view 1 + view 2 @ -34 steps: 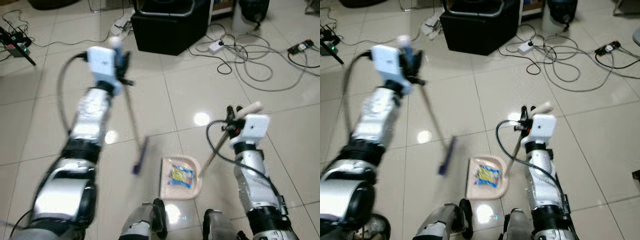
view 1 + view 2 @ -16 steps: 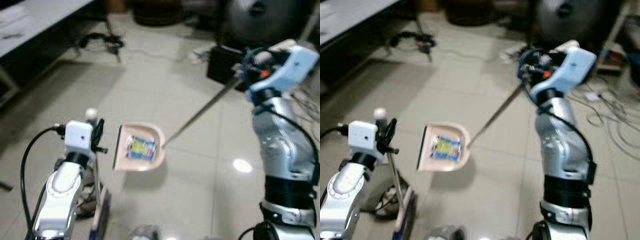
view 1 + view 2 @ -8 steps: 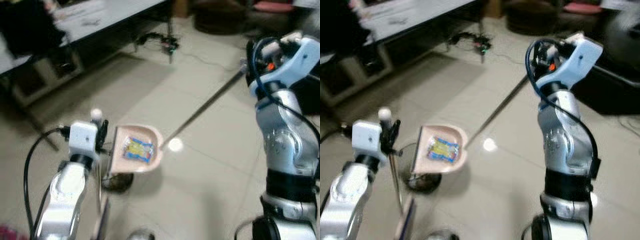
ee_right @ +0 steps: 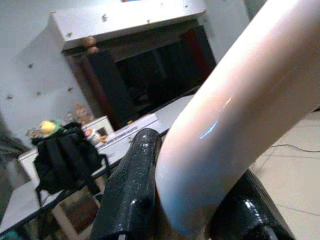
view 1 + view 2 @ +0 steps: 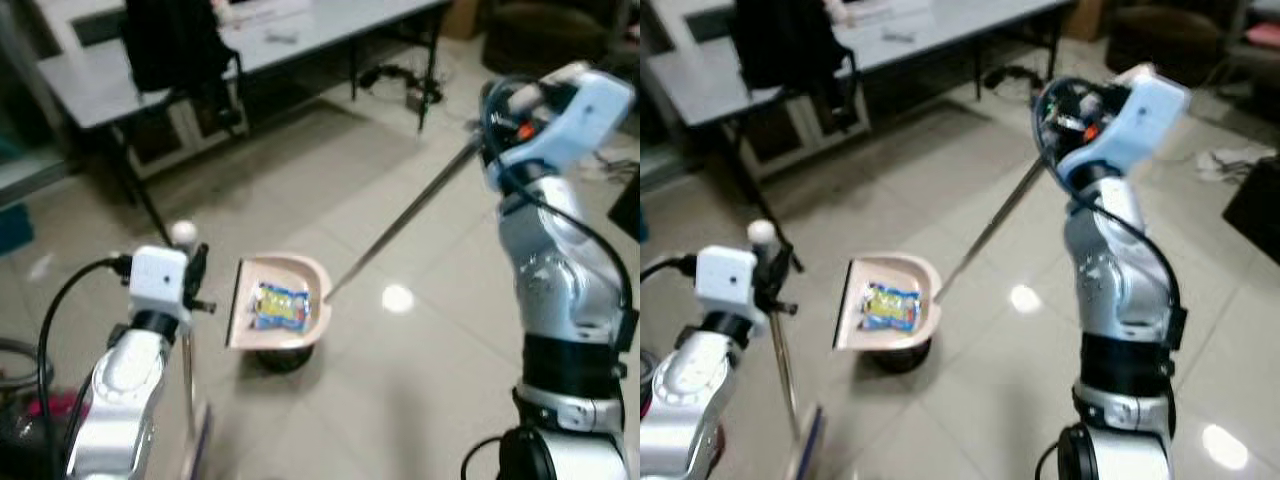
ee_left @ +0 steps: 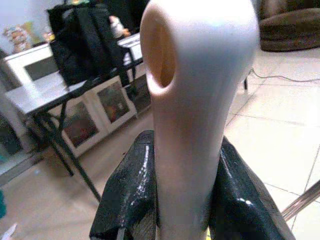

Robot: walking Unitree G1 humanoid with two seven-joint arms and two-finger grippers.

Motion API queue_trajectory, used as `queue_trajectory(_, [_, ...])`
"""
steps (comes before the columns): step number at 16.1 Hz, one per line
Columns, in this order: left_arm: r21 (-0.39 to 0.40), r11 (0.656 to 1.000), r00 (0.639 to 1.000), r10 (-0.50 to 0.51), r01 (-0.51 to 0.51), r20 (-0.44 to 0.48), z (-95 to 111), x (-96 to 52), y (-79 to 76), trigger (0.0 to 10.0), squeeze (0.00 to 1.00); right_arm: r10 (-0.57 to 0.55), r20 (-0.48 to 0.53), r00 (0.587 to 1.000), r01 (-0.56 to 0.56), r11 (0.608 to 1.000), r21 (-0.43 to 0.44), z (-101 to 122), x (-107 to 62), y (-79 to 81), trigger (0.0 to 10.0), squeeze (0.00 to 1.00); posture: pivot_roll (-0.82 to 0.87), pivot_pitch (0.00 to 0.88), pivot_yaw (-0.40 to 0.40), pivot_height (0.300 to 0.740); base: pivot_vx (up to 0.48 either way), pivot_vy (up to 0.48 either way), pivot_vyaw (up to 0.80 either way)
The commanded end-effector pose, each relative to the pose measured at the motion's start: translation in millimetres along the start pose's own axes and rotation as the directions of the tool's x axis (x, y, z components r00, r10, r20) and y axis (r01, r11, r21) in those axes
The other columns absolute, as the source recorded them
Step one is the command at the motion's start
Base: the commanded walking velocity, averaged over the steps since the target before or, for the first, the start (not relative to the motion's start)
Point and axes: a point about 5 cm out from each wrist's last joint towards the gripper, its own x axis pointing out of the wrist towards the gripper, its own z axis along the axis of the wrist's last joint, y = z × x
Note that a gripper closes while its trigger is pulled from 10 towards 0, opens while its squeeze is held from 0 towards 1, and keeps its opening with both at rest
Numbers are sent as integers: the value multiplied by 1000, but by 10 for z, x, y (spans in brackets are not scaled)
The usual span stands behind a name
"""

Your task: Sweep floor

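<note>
Up high, right gripper fingers clench the dustpan handle; one pink dustpan, one yellow-blue wrapper inside, hangs above the tiled floor. Left gripper fingers clamp one broom handle, its brush end low beside the left arm.
</note>
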Motion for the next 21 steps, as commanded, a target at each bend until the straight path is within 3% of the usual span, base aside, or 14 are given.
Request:
queue_trajectory(1, [16, 1000, 999, -11, 10, 39, 88, 21, -21, 10000, 0, -19, 72, 997, 18, 1000, 8, 144, 11, -47, 10000, 0, 39, 24, 90, 740, 330, 0, 0])
queue_trajectory(21, [4, 1000, 1000, -16, 16, 25, 82, 28, -78, 10000, 0, -29, 51, 998, 30, 1000, -7, 58, 12, -90, 10000, 0, 39, 31, 88, 740, 332, 0, 0])
